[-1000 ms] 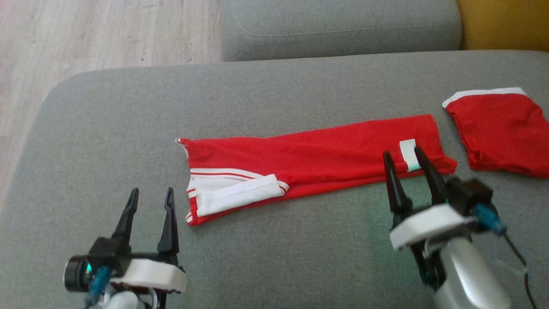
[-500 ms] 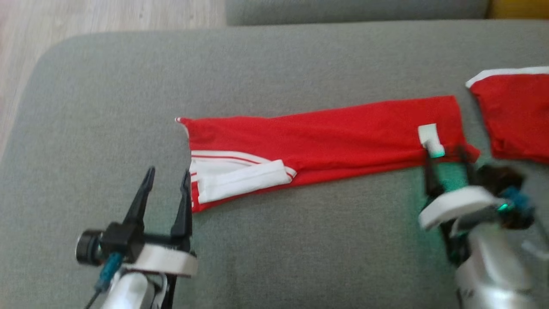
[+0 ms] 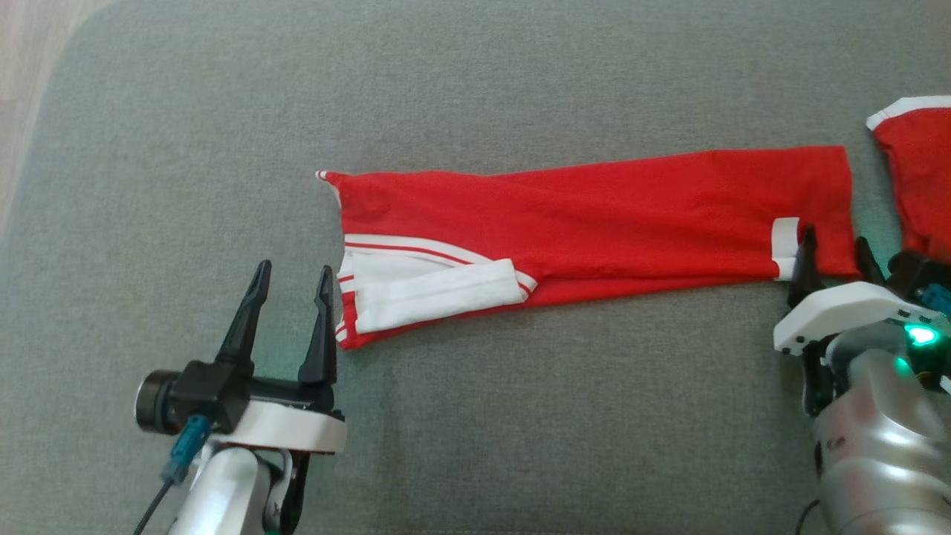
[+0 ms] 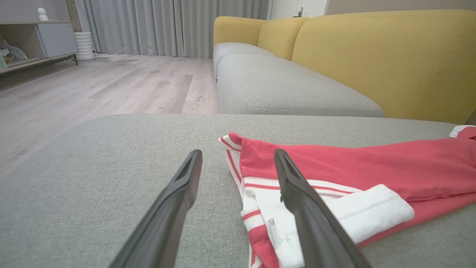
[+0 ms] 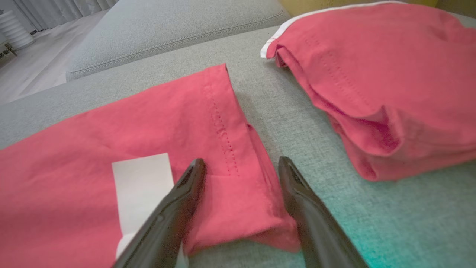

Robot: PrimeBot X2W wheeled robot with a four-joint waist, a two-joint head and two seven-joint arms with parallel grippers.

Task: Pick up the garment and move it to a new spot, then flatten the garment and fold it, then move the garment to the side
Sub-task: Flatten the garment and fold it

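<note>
Black fingers on my right gripper (image 3: 834, 236) are spread wide and holding nothing. They sit either side of the stitched hem corner at the right end of the red garment (image 3: 594, 208), with the white label (image 3: 785, 241) just beside the left finger (from the wrist cam I honestly can't tell if the tips are touching the cloth or just over it). On the other side, my left gripper (image 3: 295, 267) is spread just as wide and is also empty. It's over bare grey cushion (image 3: 475, 431) right next to the garment's other end, where the white band (image 3: 438, 297) with red stripes is folded over the red. The garment itself lies flat as a long narrow strip across the middle of the cushion, running left to right and a bit tilted, right end farther from me. Just past that end, with a gap of grey between, is a second red piece (image 3: 917, 163) with white trim, folded into a puffy bundle. Further out, the left wrist cam has another grey seat cushion (image 4: 290, 89), the yellow backrest (image 4: 372, 56), pale wood floor (image 4: 93, 85) and grey curtains (image 4: 167, 26).
</note>
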